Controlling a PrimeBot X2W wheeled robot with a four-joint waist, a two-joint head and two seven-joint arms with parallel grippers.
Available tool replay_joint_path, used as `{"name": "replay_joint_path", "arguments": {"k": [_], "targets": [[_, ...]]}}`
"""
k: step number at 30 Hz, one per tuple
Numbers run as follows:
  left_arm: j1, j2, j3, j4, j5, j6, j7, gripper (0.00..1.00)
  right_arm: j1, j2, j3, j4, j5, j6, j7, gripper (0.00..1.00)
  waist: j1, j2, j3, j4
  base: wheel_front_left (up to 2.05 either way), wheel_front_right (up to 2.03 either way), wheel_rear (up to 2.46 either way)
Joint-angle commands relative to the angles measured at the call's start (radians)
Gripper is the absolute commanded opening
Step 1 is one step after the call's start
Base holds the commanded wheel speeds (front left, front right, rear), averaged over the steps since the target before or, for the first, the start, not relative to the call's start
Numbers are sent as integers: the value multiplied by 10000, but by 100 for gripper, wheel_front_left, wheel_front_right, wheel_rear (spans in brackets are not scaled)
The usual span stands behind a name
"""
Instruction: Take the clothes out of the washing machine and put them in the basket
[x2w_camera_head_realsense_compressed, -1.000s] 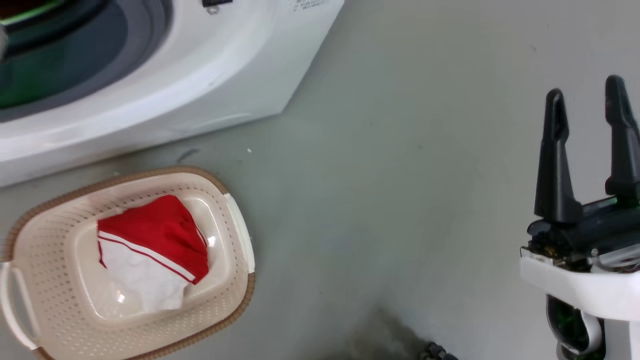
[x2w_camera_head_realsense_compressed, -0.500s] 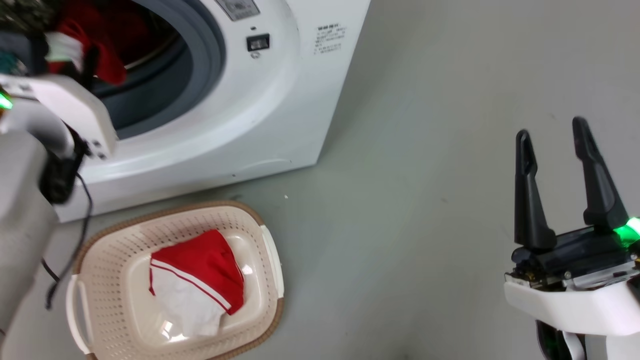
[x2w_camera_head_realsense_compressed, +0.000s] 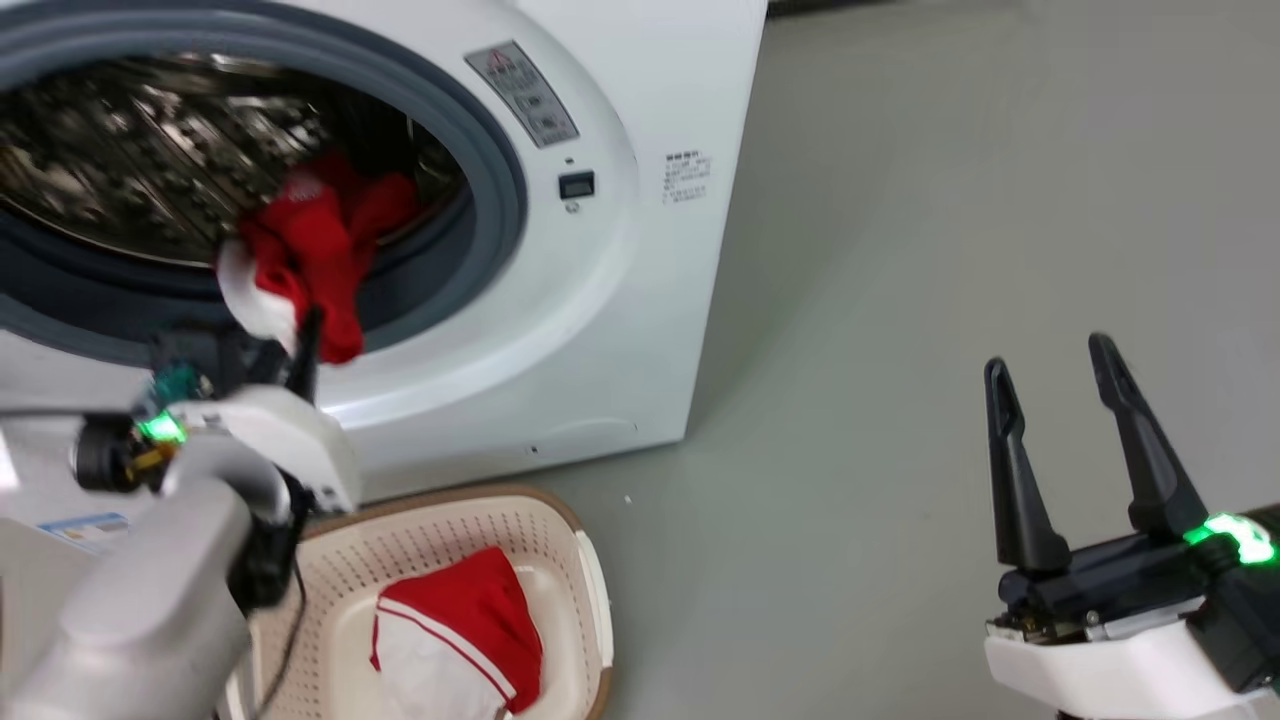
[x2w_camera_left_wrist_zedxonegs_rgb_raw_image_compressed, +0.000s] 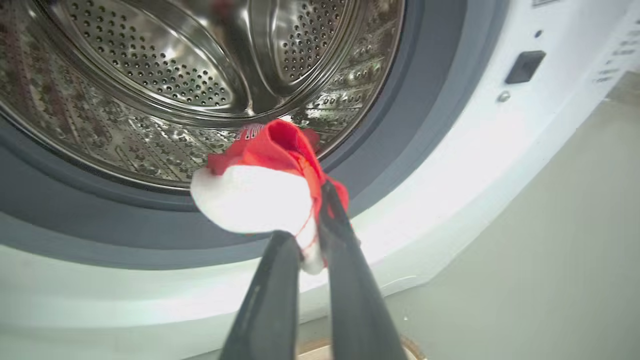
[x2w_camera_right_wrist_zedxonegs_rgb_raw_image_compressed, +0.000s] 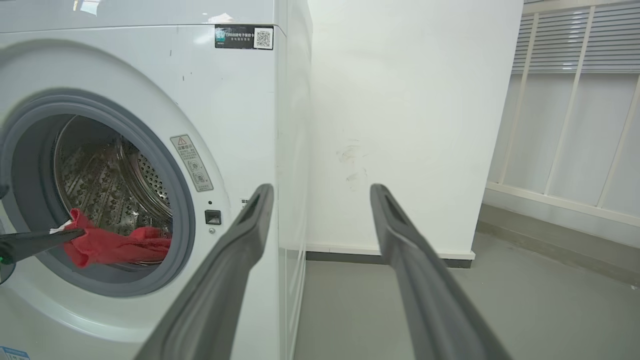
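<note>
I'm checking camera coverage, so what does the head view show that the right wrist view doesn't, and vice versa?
Head view: the basket on the floor before the washing machine, with a red and white garment lying in it. Right wrist view: a white wall beside the machine, a slatted panel further right, and a QR sticker near the machine's top. Both: the open drum, the left gripper shut on a red garment at its mouth, and the right gripper, open and empty.

Laundry room, white front-loading washing machine (x2w_camera_right_wrist_zedxonegs_rgb_raw_image_compressed: 240, 100), bare grey floor (x2w_camera_right_wrist_zedxonegs_rgb_raw_image_compressed: 500, 310), plain white wall (x2w_camera_right_wrist_zedxonegs_rgb_raw_image_compressed: 410, 100), louvred panels (x2w_camera_right_wrist_zedxonegs_rgb_raw_image_compressed: 580, 40)
</note>
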Motion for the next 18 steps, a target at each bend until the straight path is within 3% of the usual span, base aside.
{"name": "replay_joint_path", "arguments": {"k": [1,11,18], "targets": [[215,-57,21,-64,-14,44,-68,0,128,2,-5,12,-55,-3,-20,100,3,0,-372,185,0,0,0],[2616,-353,454,-1483,221,873,-236,0,865,2,-49,224,-333,-3,-20,100,3,0,-1216,401,0,0,0],[4091,-641,733,-2024,518,894,-234,0,1156,3,-64,335,-453,-3,-21,100,3,0,-1537,480,0,0,0]]}}
